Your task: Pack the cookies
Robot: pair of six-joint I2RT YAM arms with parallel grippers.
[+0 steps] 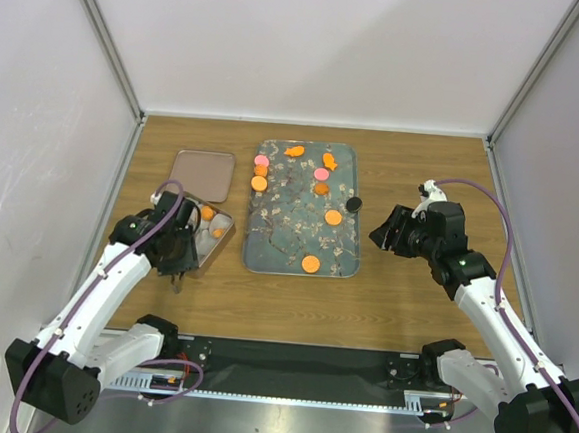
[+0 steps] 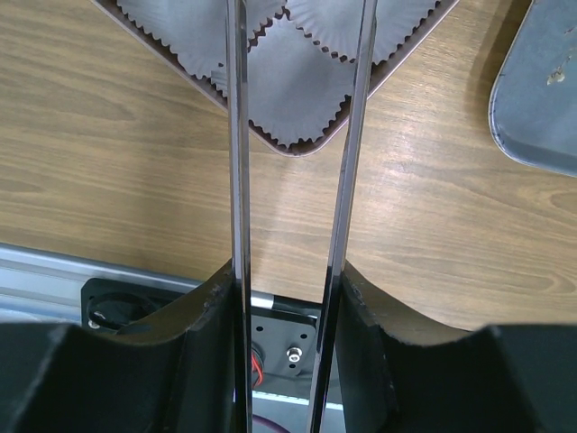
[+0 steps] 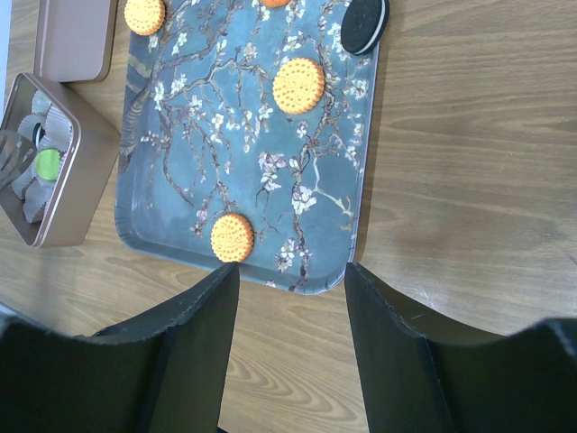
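Several cookies lie on the blue-grey floral tray (image 1: 267, 245): orange discs (image 1: 311, 263) (image 3: 298, 85), pink discs (image 1: 262, 160), orange fish (image 1: 294, 152), and a black one (image 1: 353, 202) (image 3: 363, 25) at the tray's right rim. The square tin (image 1: 225, 240) (image 3: 77, 194) holds paper cups with orange cookies (image 1: 208, 212) and a green one (image 3: 47, 163). My left gripper (image 1: 178, 256) (image 2: 287, 271) is shut on thin metal tongs (image 2: 237, 135), near the tin's front corner (image 2: 299, 150); a slotted tong tip shows over the tin. My right gripper (image 1: 383, 234) (image 3: 293, 280) is open and empty, just right of the tray.
The tin's brownish-pink lid (image 1: 201, 175) (image 3: 77, 41) lies flat behind the tin, left of the tray. White walls enclose the wooden table on three sides. The arm bases and a black rail run along the near edge.
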